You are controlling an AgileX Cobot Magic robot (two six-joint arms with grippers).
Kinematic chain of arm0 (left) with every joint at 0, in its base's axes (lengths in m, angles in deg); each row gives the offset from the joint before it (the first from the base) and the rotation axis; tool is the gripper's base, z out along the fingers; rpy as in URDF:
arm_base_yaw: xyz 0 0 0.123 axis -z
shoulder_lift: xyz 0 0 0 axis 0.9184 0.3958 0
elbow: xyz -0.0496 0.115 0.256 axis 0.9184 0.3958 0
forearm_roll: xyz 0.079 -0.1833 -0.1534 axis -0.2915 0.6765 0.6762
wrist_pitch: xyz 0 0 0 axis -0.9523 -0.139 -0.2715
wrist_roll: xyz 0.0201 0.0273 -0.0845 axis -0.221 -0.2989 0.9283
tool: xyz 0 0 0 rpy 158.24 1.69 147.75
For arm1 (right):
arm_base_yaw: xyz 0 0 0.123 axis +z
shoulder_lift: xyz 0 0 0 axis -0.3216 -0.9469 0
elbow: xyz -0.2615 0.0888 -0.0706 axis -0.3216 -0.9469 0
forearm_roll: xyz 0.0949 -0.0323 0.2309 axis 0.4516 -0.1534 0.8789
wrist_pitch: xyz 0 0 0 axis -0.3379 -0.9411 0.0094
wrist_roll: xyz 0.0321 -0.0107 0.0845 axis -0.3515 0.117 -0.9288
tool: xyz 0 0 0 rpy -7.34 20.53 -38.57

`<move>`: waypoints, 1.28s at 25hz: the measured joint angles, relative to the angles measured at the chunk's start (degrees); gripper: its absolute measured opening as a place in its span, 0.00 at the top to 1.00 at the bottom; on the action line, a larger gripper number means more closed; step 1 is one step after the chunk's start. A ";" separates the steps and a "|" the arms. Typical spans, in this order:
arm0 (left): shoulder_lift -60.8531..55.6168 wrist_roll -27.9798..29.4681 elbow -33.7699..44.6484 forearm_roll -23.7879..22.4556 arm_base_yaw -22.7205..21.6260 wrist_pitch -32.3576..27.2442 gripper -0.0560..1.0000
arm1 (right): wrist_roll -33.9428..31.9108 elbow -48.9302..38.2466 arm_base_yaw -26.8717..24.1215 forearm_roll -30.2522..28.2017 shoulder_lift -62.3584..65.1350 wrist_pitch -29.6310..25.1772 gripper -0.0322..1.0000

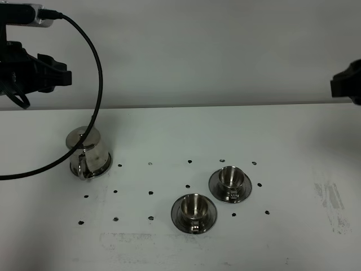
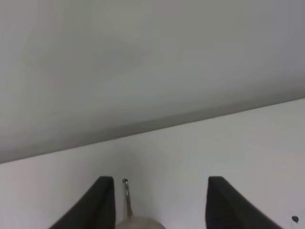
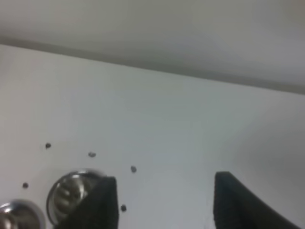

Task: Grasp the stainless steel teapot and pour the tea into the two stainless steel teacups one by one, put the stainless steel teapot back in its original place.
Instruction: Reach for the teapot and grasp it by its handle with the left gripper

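The stainless steel teapot (image 1: 89,153) stands upright at the table's left, its handle toward the front. What lies under it, its original place, is hidden. The two stainless steel teacups sit on their saucers right of centre, one further back (image 1: 230,182) and one nearer the front (image 1: 194,210). My left arm (image 1: 34,73) is raised above and in front of the teapot. In the left wrist view my left gripper (image 2: 159,180) is open, with the teapot's spout (image 2: 126,196) low between its fingers and untouched. My right gripper (image 3: 167,177) is open and empty, with a teacup (image 3: 71,192) beside one finger.
The white table (image 1: 169,130) carries a grid of small dark dots (image 1: 151,192) around the cups. A black cable (image 1: 96,84) loops down from my left arm, in front of the teapot. My right arm (image 1: 347,82) hangs at the right edge. Scuff marks (image 1: 333,206) lie at the right.
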 joint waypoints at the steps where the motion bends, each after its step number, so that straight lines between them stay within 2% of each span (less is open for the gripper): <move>1: -0.26 0.00 0.00 0.00 0.00 0.00 0.53 | 0.00 -2.30 0.00 0.00 2.53 0.12 0.54; 8: -0.93 0.00 0.22 1.38 0.02 -1.64 0.60 | -1.23 -14.34 0.00 0.02 19.60 0.21 0.54; 13: -2.17 -1.14 6.04 2.45 0.74 2.62 0.60 | -2.63 -20.34 0.00 0.06 31.16 -1.41 0.54; 20: -4.25 -2.82 15.03 2.76 2.22 9.57 0.60 | -3.17 -28.14 0.00 0.25 46.10 -8.93 0.54; 30: -4.30 -2.82 17.40 2.82 2.28 10.05 0.60 | -6.24 -34.13 0.00 -0.35 59.80 -22.26 0.54; 32: -4.30 -2.82 17.39 2.82 2.28 10.05 0.60 | -6.46 -35.45 0.00 -1.06 61.82 -23.22 0.54</move>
